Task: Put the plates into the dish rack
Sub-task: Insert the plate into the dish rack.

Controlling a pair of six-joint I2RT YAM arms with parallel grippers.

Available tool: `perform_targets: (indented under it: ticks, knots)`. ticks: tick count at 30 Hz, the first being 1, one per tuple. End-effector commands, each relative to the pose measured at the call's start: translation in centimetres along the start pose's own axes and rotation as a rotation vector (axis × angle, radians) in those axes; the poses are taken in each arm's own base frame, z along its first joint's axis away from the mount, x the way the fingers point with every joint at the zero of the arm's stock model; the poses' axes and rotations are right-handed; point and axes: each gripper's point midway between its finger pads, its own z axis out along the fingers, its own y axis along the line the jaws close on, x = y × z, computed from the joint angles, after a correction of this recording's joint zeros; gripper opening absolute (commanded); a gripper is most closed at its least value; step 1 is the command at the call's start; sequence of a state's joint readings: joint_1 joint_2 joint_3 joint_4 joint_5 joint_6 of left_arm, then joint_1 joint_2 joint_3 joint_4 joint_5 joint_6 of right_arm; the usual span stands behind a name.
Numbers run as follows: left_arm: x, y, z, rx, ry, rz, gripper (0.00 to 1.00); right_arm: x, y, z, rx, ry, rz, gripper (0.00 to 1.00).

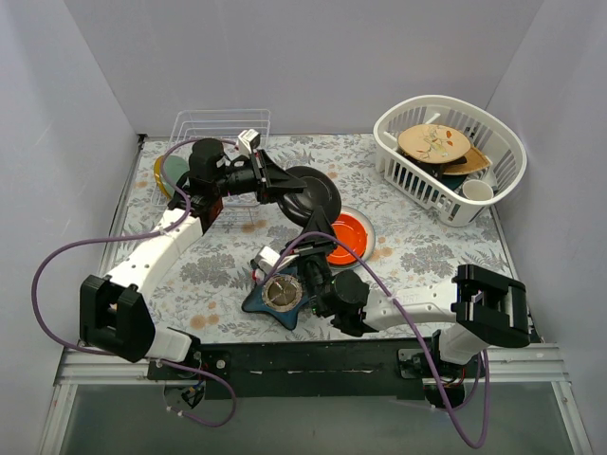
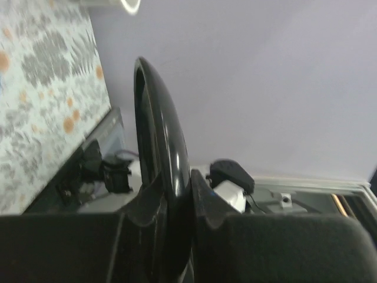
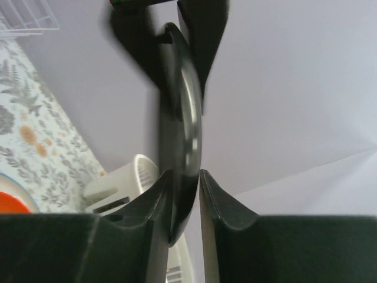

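Mid-air, left fingers (image 2: 141, 218) clamped on dark plate (image 1: 318, 190), right fingers opening.

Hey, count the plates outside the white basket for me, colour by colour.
Black plate: 1
Orange-red plate: 1
Yellow plate: 1
Teal-green plate: 1
White plate: 1
Total: 5

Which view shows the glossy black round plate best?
Top external: the glossy black round plate shows most of its round face there. The left wrist and right wrist views catch the plate only edge-on, as a thin dark rim.
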State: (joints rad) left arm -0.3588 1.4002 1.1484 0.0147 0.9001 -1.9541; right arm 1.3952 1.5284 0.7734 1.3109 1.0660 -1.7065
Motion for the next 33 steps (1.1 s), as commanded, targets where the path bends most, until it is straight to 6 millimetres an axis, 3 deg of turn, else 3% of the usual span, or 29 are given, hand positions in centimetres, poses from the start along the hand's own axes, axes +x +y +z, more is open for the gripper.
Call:
perform_targets:
  ticks: [1,13,18,24,25,26,28,30,33]
  knots:
    - [1.6,-3.7,-1.4,0.114,0.017,0.103,0.00,2.8,-5.1,-0.9,0.206,0.071,0.355,0.33]
    - [-0.2,-3.9,-0.5,0.154,-0.031,0.118,0.00,3.7,-4.6,-1.5,0.173,0.128,0.463,0.72]
    - [-1.5,-3.7,0.3,0.166,-0.042,0.128,0.00,3.3,-5.1,-1.7,0.151,0.125,0.510,0.77]
    - [-4.7,-3.9,0.9,0.131,-0.101,0.180,0.00,0.0,-3.9,-2.5,-0.013,0.070,0.698,0.79]
    - [-5.7,-4.7,0.6,0.124,-0.131,0.249,0.00,-0.7,-3.6,-2.8,-0.055,0.057,0.716,0.79]
    - [-6.4,-4.2,0.5,0.084,-0.153,0.236,0.00,-1.5,-3.3,-2.9,-0.085,0.054,0.872,0.80]
    - [-8.8,-3.7,-0.9,0.025,-0.225,0.309,0.00,-2.3,-3.3,-3.3,-0.193,0.036,0.903,0.84]
    - [-10.5,-3.6,-2.5,-0.032,-0.280,0.341,0.00,-2.0,-4.3,-3.5,-0.198,0.040,0.984,0.85]
    - [-13.2,-3.1,-6.0,-0.102,-0.364,0.419,0.00,-1.3,-4.1,-3.8,-0.204,0.064,0.983,0.86]
